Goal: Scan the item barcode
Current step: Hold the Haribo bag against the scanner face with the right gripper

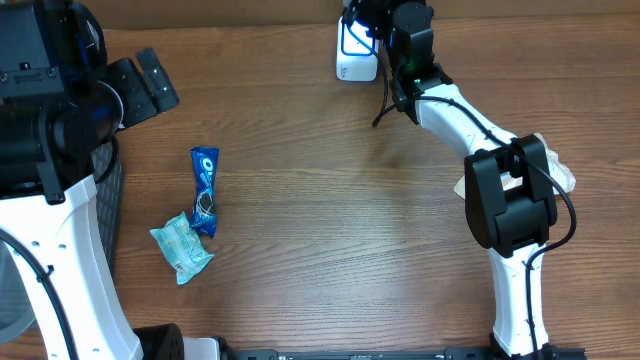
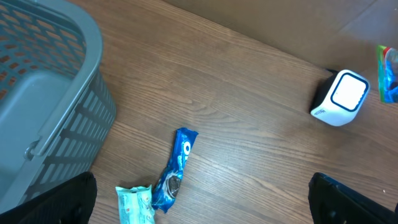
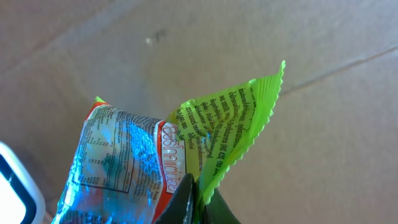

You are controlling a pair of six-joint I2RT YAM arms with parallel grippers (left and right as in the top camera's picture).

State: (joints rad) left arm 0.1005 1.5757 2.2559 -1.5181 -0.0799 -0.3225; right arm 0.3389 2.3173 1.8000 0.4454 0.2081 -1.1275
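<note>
Far left first: the grey basket (image 2: 50, 93) sits off the left tool's (image 1: 146, 82) left side. That tool hangs above the wooden surface (image 1: 350, 220) with its fingers spread wide apart and nothing between them.

Just ahead of it, roughly in line with the gap between the fingers, there's a blue cookie pack (image 1: 205, 190) lying flat. A crumpled teal wrapper (image 1: 182, 247) touches the pack's near end on the basket side.

Further ahead and off to that tool's right is the white scanner (image 1: 355, 58), a little box with a blue-rimmed window.

Then the right tool (image 3: 196, 200): its fingers are pinched together on the snack bag (image 3: 124, 162), gripping it by the green zigzag edge. The bag sticks out past the fingertips, up off the surface, with its fine-print side toward the wrist camera. The scanner's corner shows just beside the bag, on the tool's lower left. Can't tell if the two actually touch. From overhead the bag is out of view, past the top edge.
</note>
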